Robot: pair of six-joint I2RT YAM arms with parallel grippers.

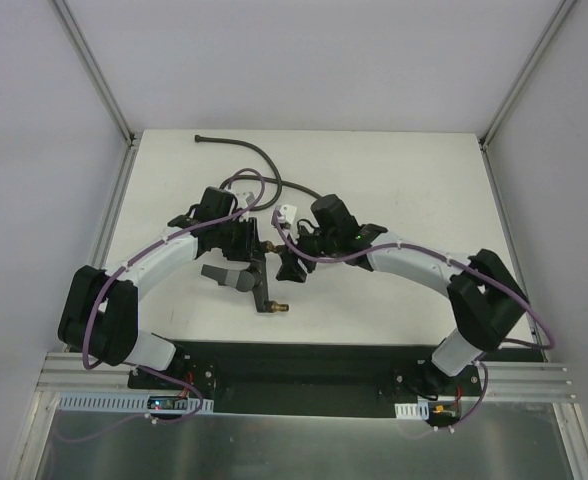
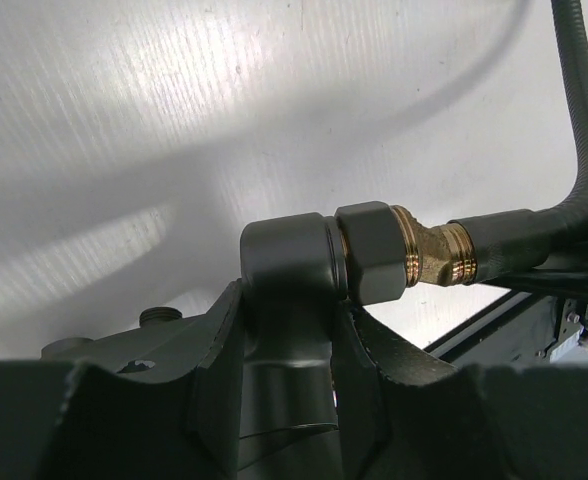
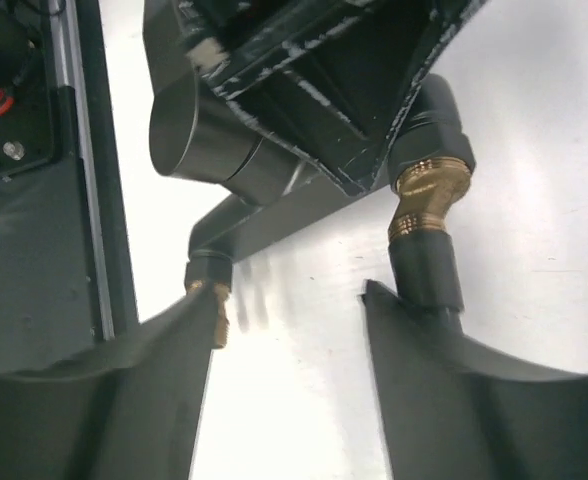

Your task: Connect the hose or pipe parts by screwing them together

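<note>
Dark grey hose (image 2: 586, 110) and forked fitting (image 2: 292, 255), brass ends, white surface (image 1: 394, 180).
The hose was finely ribbed, the fitting's brass threads (image 2: 434, 255) gleamed gold, and purple cables (image 1: 171, 237) crossed white-and-black arms (image 1: 414, 265).

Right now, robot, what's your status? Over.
Left gripper, jaws shut on forked fitting. Right gripper, jaws open by the hose end. Hose meets fitting's brass joint. Nothing in the way.
</note>
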